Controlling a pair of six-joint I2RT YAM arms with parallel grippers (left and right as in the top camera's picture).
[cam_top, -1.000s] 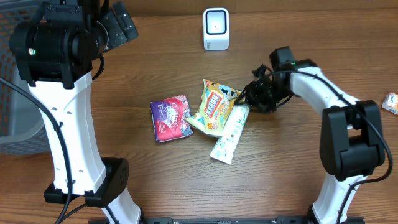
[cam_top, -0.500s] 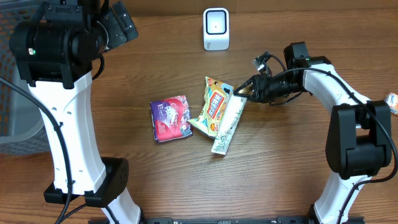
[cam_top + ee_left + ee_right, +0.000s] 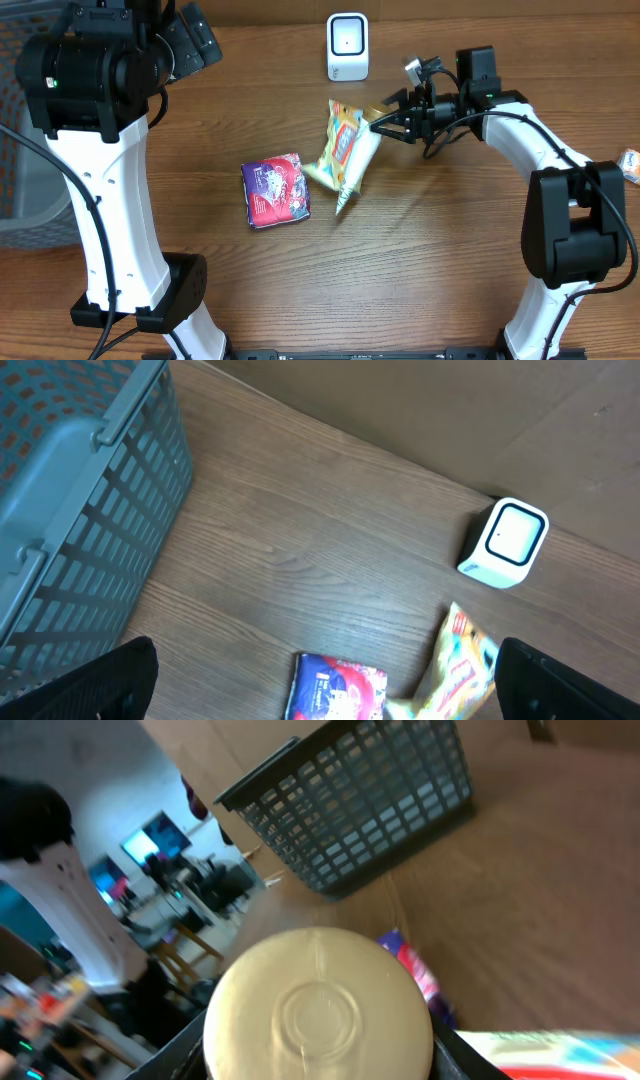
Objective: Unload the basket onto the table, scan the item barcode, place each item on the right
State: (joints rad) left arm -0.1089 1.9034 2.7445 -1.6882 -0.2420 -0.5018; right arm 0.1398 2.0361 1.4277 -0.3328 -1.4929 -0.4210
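Brown wood grain covers the bench [image 3: 440, 260], on which a white scanner [image 3: 347, 46] stands near the far edge. A white tube [image 3: 355, 172] is gripped at its cap end by the right jaws, which are closed part-way around it. The grip lies just to the right of the scanner and a little nearer the robot. From there the tube is slanted down and to the left, so that its flat crimped end is found well nearer the robot than the scanner and almost straight in front of it. Whether that end touches the bench cannot be told. In the right wrist view the tube's round cream cap [image 3: 318, 1015] is seen end-on, filling the space between the jaws. A yellow snack packet [image 3: 338, 145] is seen in front of the scanner, against the tube's left side and partly overlapped by it. A purple packet [image 3: 275, 190] is laid flat on the bench to the left of the scanner and well toward the robot, near the tube's lower end but not touching it. A grey mesh basket [image 3: 80, 510] is placed far to the left of the scanner. The left jaws are held wide apart with nothing between them, raised above the bench to the left of the scanner. A small orange item [image 3: 628, 165] is cut off by the frame's edge far to the scanner's right.
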